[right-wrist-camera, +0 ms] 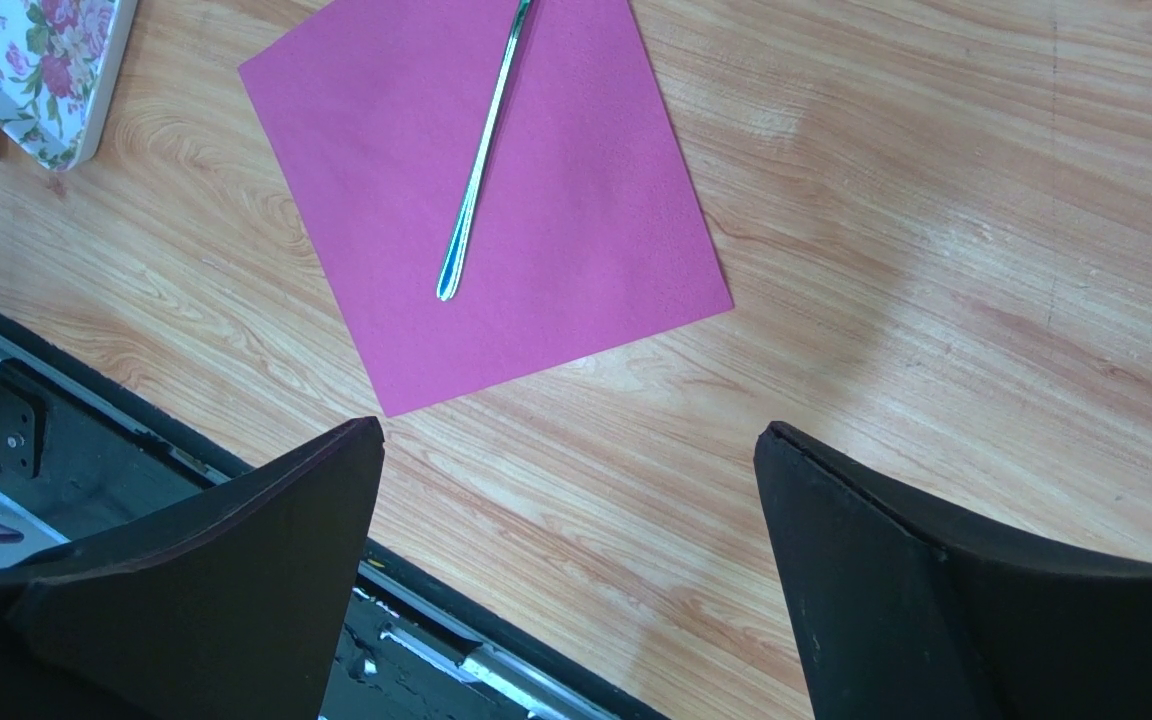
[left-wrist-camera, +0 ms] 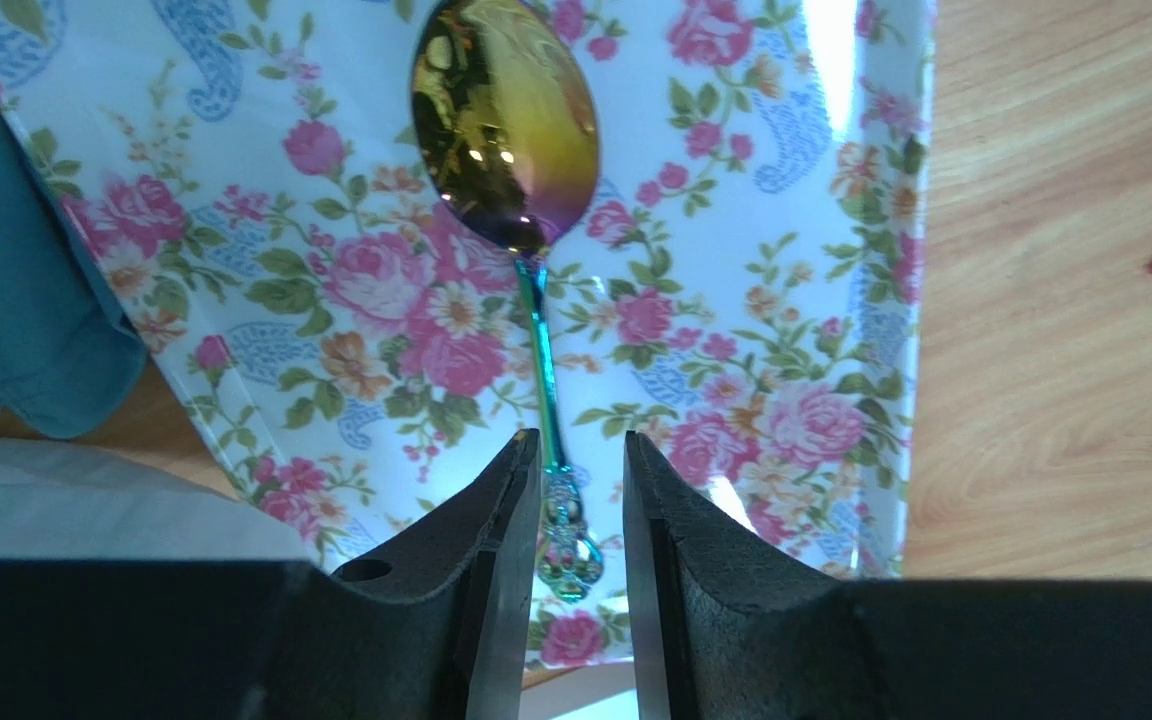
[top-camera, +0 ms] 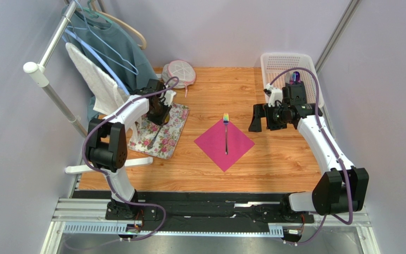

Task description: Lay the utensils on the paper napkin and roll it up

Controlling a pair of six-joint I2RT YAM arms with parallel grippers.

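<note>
Left gripper (left-wrist-camera: 582, 443): jaws parted only narrowly and not clenched, with a sliver of daylight on the right jaw's side.
Between the left jaws: the ornate end of the spoon (left-wrist-camera: 515, 195) handle, lying flat on the floral tray (left-wrist-camera: 778, 300).
Ahead of the left jaws: the thin handle ran straight out to the rounded bowl, hollow side up.
Spoon handling: probably light, rigid and slick. The patterned end already between the jaws looked the best hold, since its relief should resist slipping more than the polished stem. It lay low on the hard tray, so the jaws likely needed to press down to get under its edges.
Right gripper (right-wrist-camera: 567, 435): spread wide, holding nothing, above the bare table (right-wrist-camera: 913, 300).
Ahead and left of the right jaws: the paper napkin (right-wrist-camera: 582, 225), flat, one corner toward them.
On the napkin: the fork (right-wrist-camera: 480, 150), along the diagonal, handle end nearer the jaws.
Napkin handling: thin and limp, likely to crease or slide. A corner looked the place to pinch for rolling.
</note>
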